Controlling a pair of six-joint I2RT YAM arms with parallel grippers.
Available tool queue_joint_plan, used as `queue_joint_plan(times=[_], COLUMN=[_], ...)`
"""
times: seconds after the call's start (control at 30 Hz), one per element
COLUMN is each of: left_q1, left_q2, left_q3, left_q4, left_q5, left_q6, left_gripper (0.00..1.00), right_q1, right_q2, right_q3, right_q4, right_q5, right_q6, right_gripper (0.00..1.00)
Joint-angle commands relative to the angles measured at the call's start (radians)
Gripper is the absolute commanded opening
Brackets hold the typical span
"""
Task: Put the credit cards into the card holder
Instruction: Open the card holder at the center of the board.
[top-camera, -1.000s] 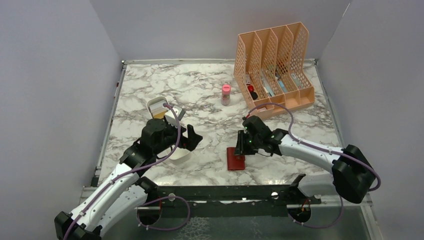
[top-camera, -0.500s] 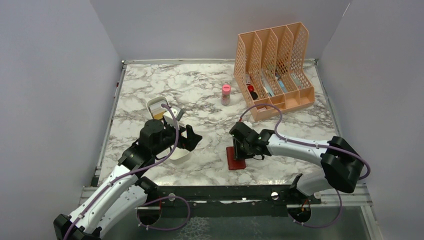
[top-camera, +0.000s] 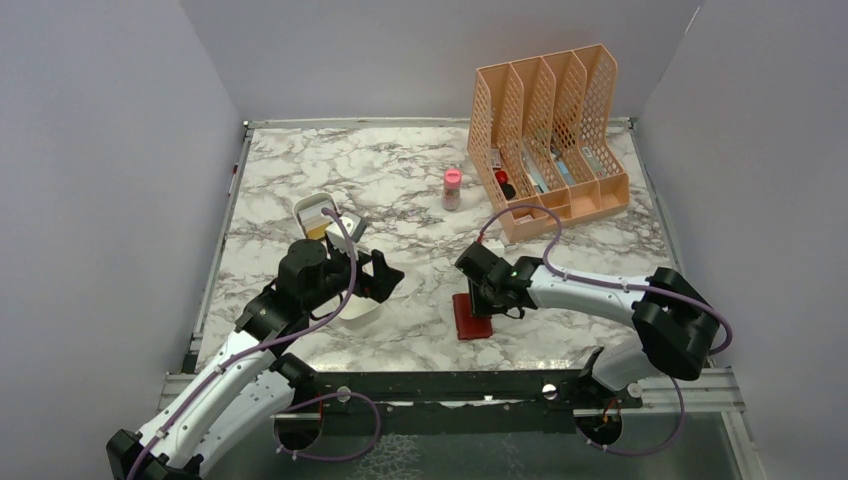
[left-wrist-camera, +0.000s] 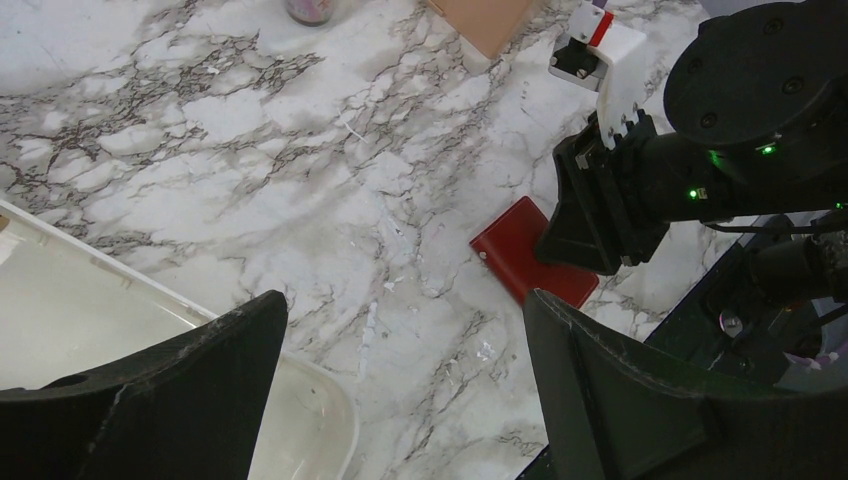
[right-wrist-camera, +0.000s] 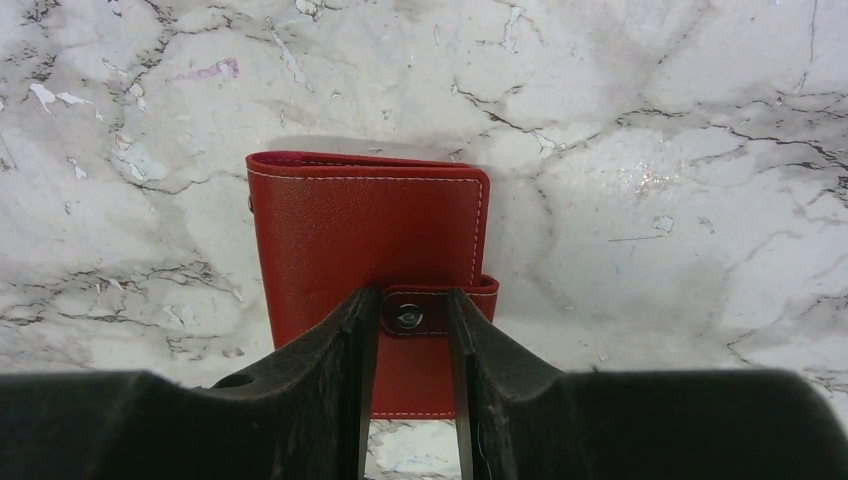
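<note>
**Top view.** A white marble table (top-camera: 400, 170) with grey veining is being boxed in on three sides by plain matte grey walls (top-camera: 420, 50). A red card holder (top-camera: 472, 322) is being seen flat on the marble near the front edge, at 6 o'clock from a small pink-capped bottle (top-camera: 452, 188). The right gripper (top-camera: 487, 297) is being held low over the holder's far end. At 1 o'clock on the table a peach plastic file rack (top-camera: 548, 130), perforated and with slanted dividers, is being kept upright. The left gripper (top-camera: 388, 282) is being held at 9 o'clock from the holder and apart from it, over a white tray (top-camera: 355, 308).

**Left wrist view.** Broad matte-black fingers (left-wrist-camera: 170, 400) are being held spread wide with nothing between them, so the pincer is released. The holder is being seen at 2 o'clock as a smooth red rectangle, its right end covered by the other arm's black body. The glossy tray rim is being seen at 8 o'clock.

**Right wrist view.** The holder is being shown as grained red leather with pale stitching and rounded corners. A snap tab (right-wrist-camera: 408, 317) with a metal stud is being flanked closely by the two fingers. Whether it is being pinched cannot be told.
</note>
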Motion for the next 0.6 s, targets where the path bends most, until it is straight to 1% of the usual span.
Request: queue_joint_plan(times=[0.0, 0.13, 0.27, 0.47, 0.57], left_q1=[0.006, 0.006, 0.006, 0.008, 0.008], left_q2=[0.0, -0.006, -0.005, 0.011, -0.003], left_q3=[0.033, 0.03, 0.029, 0.032, 0.029], left_q4=[-0.006, -0.009, -0.007, -0.01, -0.01], left_q5=[-0.019, -0.015, -0.04, -0.039, -0.046], left_q6=[0.019, 0.012, 0.012, 0.009, 0.004], left_gripper=[0.9, 0.9, 0.89, 0.89, 0.89], right_q1=[0.007, 0.007, 0.007, 0.01, 0.014], right_q2=[0.037, 0.035, 0.018, -0.022, -0.02], right_q3=[-0.018, -0.021, -0.036, -0.046, -0.036], right_q4=[0.019, 0.008, 0.017, 0.039, 0.017], right_q5=[0.019, 0.031, 0.026, -0.011, 0.003], right_q6=[0.004, -0.002, -0.014, -0.018, -0.014], right_gripper=[0.36, 0.36, 0.41, 0.4, 0.38])
